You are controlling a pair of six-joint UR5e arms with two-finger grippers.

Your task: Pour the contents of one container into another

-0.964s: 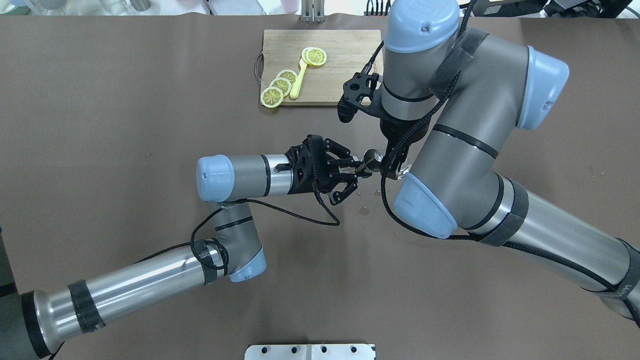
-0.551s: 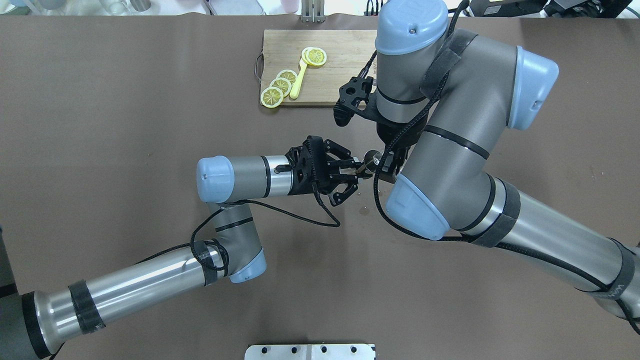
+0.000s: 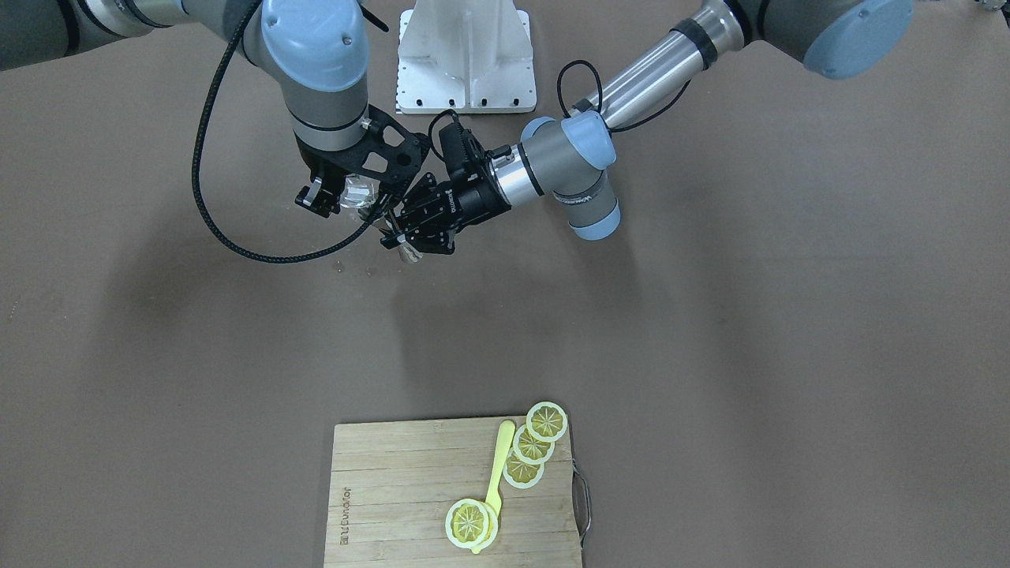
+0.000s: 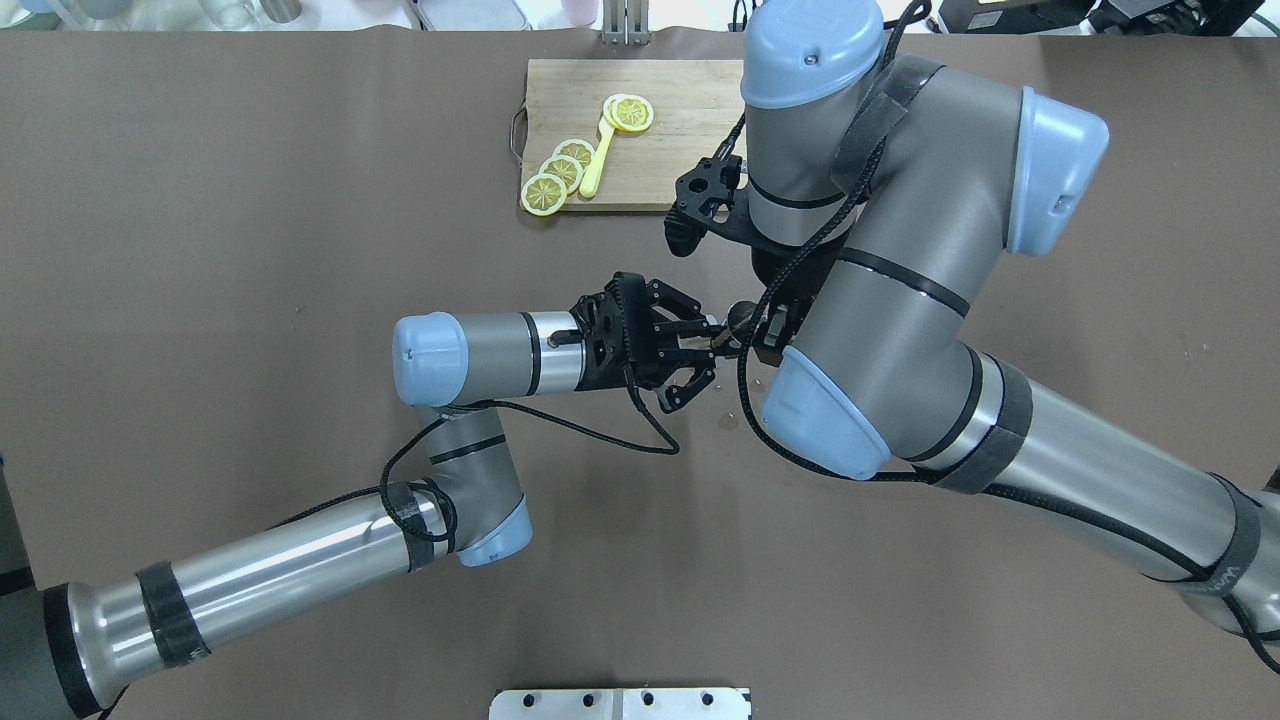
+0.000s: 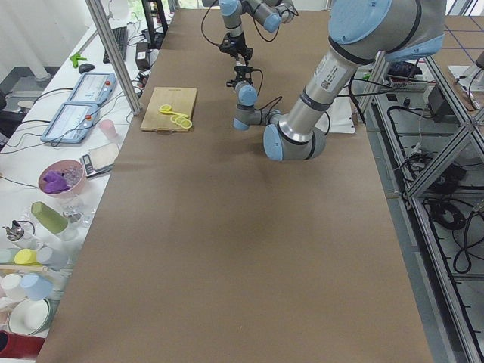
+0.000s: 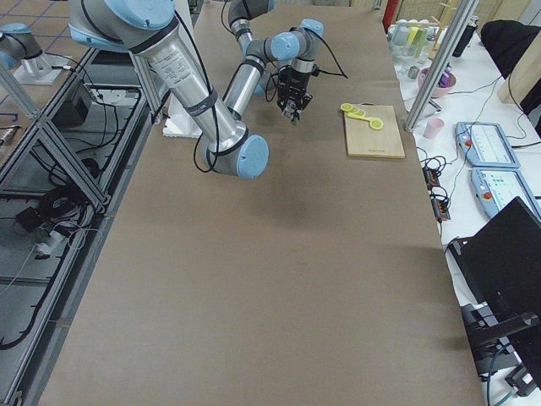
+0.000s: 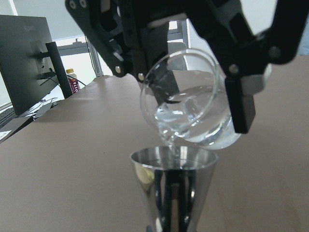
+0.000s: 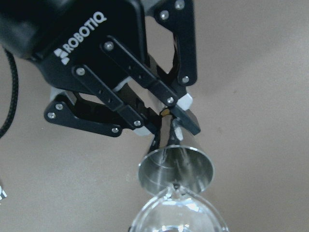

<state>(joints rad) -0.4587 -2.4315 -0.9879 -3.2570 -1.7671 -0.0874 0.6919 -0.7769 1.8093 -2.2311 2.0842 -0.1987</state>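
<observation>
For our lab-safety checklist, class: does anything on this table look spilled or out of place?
Yes: a few small wet spots lie on the brown table near the pour. They look like spilled drops. The tilted glass cup sends its stream inside the steel jigger.

The left arm [image 5: 325, 72] was seen near and large, bent low over the brown table [image 5: 227, 257] and stretched toward the far, small right arm [image 5: 231, 23]. A wooden cutting board [image 5: 172, 96] with lemon slices [image 5: 181, 121] was laid beside them. Cups and bowls [image 5: 26, 291] were crowded along a white side bench [image 5: 15, 197].
</observation>
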